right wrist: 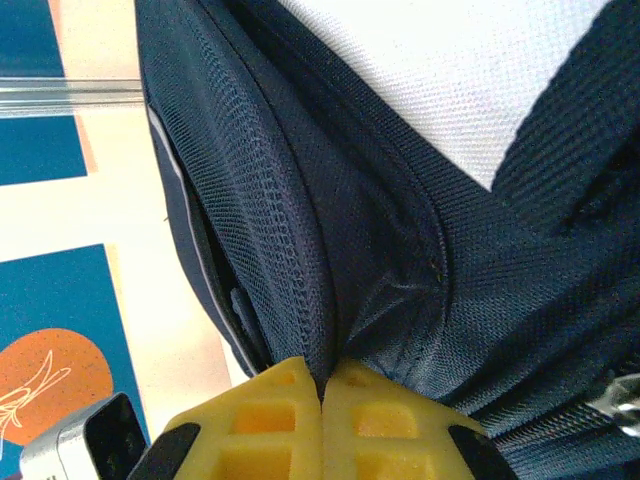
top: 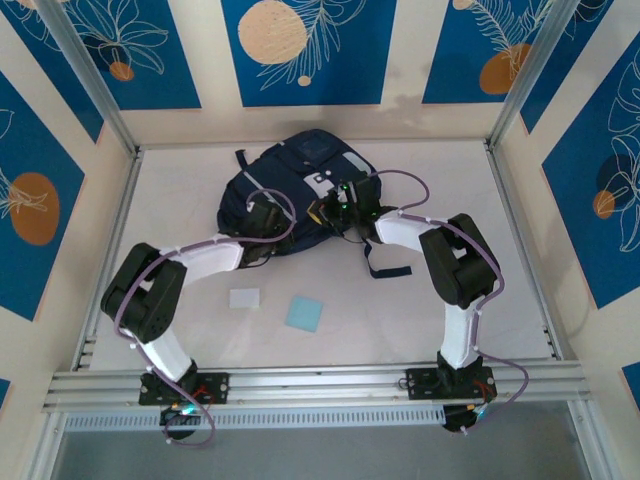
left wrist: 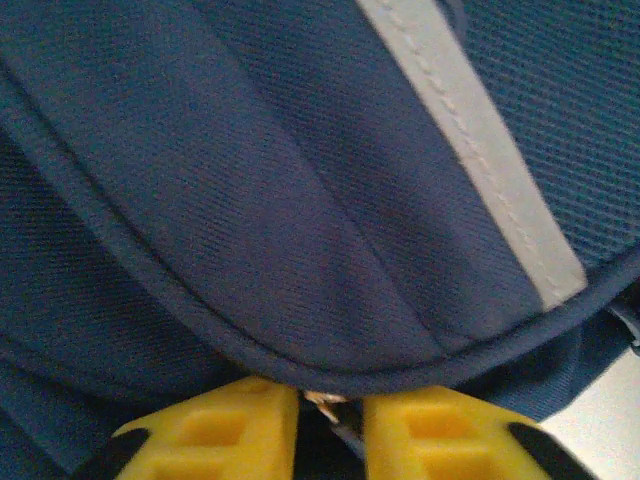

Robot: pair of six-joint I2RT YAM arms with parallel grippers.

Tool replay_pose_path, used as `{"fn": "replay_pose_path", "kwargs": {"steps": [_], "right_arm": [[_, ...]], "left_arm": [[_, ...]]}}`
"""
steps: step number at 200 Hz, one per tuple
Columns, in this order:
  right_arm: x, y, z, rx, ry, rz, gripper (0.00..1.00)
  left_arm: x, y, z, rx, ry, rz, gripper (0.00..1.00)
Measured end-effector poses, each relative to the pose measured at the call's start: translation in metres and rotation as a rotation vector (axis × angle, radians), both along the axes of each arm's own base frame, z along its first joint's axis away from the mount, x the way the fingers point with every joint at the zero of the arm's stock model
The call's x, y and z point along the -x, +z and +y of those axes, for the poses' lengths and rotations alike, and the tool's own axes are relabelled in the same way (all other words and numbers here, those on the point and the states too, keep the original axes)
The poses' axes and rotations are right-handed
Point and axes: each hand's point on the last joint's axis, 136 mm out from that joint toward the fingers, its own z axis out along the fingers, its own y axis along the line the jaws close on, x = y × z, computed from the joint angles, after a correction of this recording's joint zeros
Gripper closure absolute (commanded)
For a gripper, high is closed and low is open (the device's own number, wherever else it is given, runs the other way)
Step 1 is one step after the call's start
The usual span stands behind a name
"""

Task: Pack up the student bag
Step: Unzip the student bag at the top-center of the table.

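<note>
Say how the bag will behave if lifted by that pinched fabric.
Probably floppy: the bag is soft woven fabric that folds where the right gripper pinches it. It would likely sag and drag, being large.

Left gripper (left wrist: 330, 425): student bag (left wrist: 300, 200) fabric is a wall dead ahead, piped edge right at fingertips, zero room forward. Sliver of bare table (left wrist: 600, 415) low to its right.

Right gripper (right wrist: 322, 400): pads pinched on bag fold, mesh and fabric crowd front and right, open air off to its left.

From above: dark strap (top: 372, 260) lies on table just beside right forearm. Behind both tools, open tabletop apart from white card (top: 244, 297) and blue square (top: 305, 313).
</note>
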Motion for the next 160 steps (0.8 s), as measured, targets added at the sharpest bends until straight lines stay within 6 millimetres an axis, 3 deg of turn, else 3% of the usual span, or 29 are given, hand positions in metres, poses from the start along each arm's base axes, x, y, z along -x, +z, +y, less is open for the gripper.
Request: {"fn": "replay_pose_path", "kwargs": {"steps": [32,47,70,121,160], "right_arm": [[-0.001,0.002,0.001,-0.011,0.004,-0.003,1.00],[0.000,0.001,0.000,-0.010,0.004,-0.002,1.00],[-0.002,-0.001,-0.004,-0.014,-0.005,-0.008,1.00],[-0.001,-0.002,-0.016,-0.013,0.052,-0.022,1.00],[0.004,0.003,-0.026,0.031,0.185,-0.053,1.00]], "left_arm": [[-0.005,-0.006,-0.001,-0.061,-0.033,0.021,0.66],[-0.008,-0.011,-0.003,-0.080,-0.044,0.033,0.76],[-0.012,-0.013,-0.005,-0.090,-0.051,0.033,1.00],[-0.010,-0.006,-0.003,-0.106,-0.143,0.036,1.00],[-0.008,0.016,0.027,-0.181,-0.251,0.048,1.00]]}}
